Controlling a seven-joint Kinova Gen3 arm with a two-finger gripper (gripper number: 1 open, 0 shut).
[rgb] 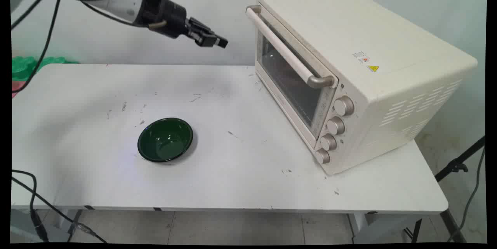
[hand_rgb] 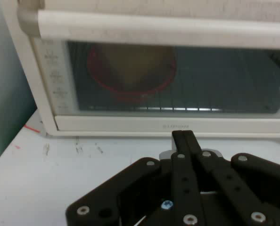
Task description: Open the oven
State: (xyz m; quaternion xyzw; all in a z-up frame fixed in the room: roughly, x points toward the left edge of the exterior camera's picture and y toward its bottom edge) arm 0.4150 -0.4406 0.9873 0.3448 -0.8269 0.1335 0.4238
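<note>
Fingers of the gripper are seen pressed together with nothing between them, and the gripper is held in the air, pointed at the oven and level with its handle. The oven door is shut. Through the glass, a red-rimmed dish is seen on the rack inside. A green bowl is left on the table, well apart from the gripper

Black tool raised at eleven o'clock, fingers together, aimed at cream toaster oven with door closed at three o'clock; dark green bowl at seven o'clock on white desk.
</note>
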